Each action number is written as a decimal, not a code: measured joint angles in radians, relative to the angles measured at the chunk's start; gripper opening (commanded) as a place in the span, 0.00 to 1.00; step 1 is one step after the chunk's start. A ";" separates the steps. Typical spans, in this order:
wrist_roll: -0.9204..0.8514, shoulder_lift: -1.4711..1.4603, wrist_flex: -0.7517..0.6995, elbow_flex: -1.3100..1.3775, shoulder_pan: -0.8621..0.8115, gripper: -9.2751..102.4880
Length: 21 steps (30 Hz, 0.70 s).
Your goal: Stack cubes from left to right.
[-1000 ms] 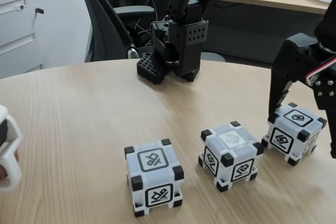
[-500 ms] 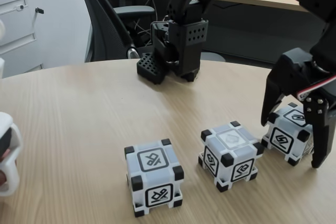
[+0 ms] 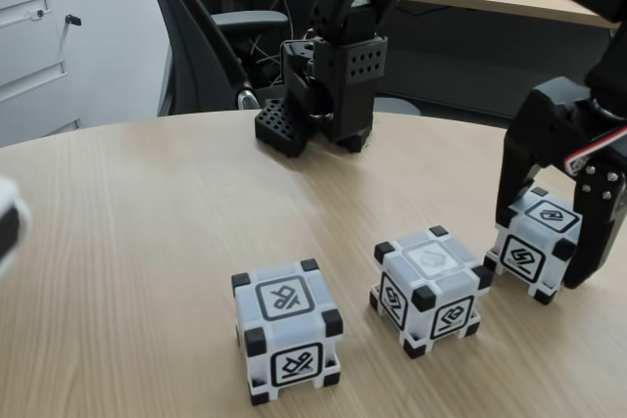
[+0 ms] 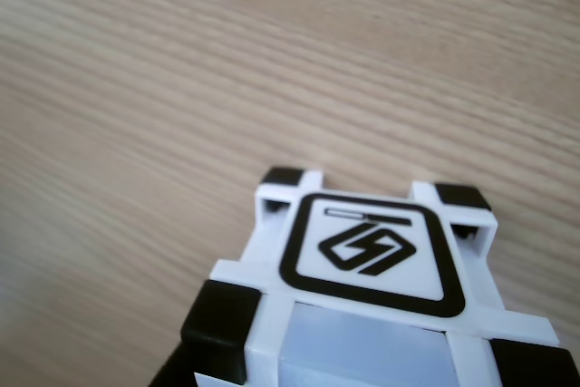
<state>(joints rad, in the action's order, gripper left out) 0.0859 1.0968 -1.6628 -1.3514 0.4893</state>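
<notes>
Fixed view: hand (image 3: 550, 273) straddles the right cube (image 3: 534, 241); its two fingers cover the cube's left and right edges, so pad contact cannot be confirmed. Arm runs off the right and top frame edges. Blurred white object (image 3: 8, 222) at the left edge is cut off, identity unclear. Other view: cube (image 4: 362, 296) is cropped by the bottom edge, its near face out of focus. Counter (image 4: 181, 88) is blurred at far left.

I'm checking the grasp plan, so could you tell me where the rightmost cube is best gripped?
Grip the rightmost cube across its two opposite flat side faces, coming down from above. It sits upright on the table, and the gripper already straddles it there.
</notes>
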 measured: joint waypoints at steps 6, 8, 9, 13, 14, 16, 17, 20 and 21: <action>0.011 0.003 0.000 0.000 0.000 0.08; 0.025 0.008 -0.003 -0.002 0.000 0.08; 0.026 0.018 -0.003 -0.011 0.000 0.08; 0.003 0.092 -0.005 -0.020 -0.005 0.08; -0.014 0.127 -0.005 -0.020 -0.005 0.08; -0.041 0.198 -0.005 -0.020 -0.002 0.08; -0.040 0.224 -0.005 -0.020 -0.002 0.08; -0.029 0.279 -0.008 -0.020 -0.003 0.08; -0.029 0.295 -0.009 -0.020 -0.003 0.08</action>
<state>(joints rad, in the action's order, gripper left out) 0.0568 1.3913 -1.6720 -1.3714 0.4863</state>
